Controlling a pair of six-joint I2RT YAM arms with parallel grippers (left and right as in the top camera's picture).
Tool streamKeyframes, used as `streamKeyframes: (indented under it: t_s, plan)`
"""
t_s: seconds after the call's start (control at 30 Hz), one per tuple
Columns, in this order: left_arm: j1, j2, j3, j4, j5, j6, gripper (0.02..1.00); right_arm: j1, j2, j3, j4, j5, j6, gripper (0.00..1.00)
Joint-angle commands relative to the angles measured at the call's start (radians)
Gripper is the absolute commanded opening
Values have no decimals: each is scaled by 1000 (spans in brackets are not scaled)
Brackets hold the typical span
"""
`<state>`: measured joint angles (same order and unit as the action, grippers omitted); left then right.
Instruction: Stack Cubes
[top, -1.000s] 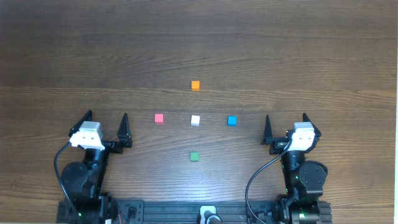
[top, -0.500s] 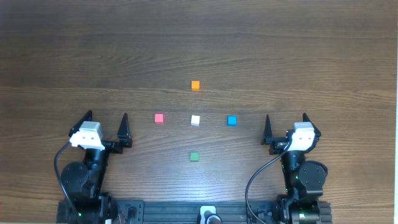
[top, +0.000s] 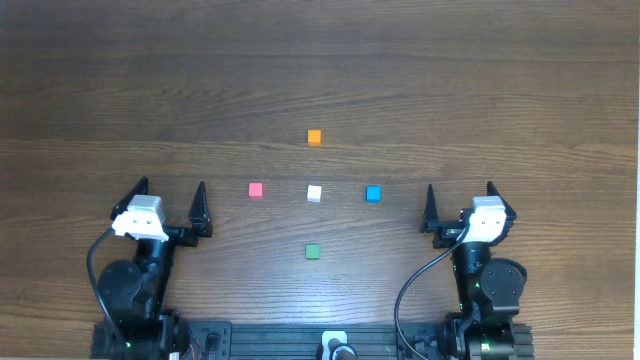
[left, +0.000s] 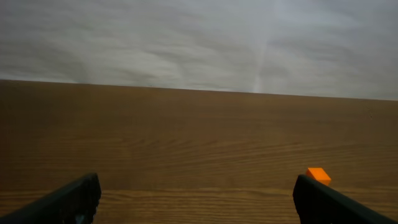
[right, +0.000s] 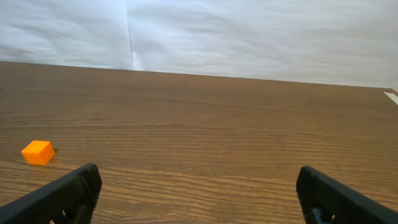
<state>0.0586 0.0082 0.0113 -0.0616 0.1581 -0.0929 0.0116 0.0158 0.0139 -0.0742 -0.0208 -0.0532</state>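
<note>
Top view: five cubes lie on the wood tabletop (top: 500, 80), all apart, none stacked. The white cube (top: 315, 193) is in the middle, with the pink cube (top: 256, 190) to its left and the blue cube (top: 373, 193) to its right, all in one row. The orange cube (top: 315, 137) lies farther from the arm bases, in line with the white one. The green cube (top: 313, 253) lies nearer the bases, also in line. The left end effector (top: 170, 187) is left of the pink cube and well apart from it, fingers spread, holding nothing. The right end effector (top: 460, 190) is right of the blue cube and well apart from it, fingers spread, holding nothing. Compared with the earlier top frames, there is no difference: cubes and both arms are in the same spots.

Left wrist view: the left end effector (left: 196, 186) is spread wide, with bare tabletop between its two dark fingers. The orange cube (left: 318, 175) sits on the tabletop, farther off, just past one fingertip and not touching it. A white backdrop (left: 186, 43) stands behind the far edge of the tabletop.

Right wrist view: the right end effector (right: 198, 174) is spread wide, with nothing between its fingers. The orange cube (right: 38, 152) sits on the tabletop beyond one finger, apart from it. The white backdrop stands behind here too.
</note>
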Motion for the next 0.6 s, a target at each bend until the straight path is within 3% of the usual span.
streamKeyframes:
  t_s: [0.03, 0.43, 0.6]
  plan:
    - [5, -5, -5, 2, 9, 18, 1000, -5, -10, -9, 3, -9, 0, 991]
    - [4, -1, -5, 9, 6, 18, 1000, -5, -10, -9, 3, -9, 0, 991]
    - [1, 106, 14, 51, 61, -5, 998, -5, -10, -9, 3, -9, 0, 991]
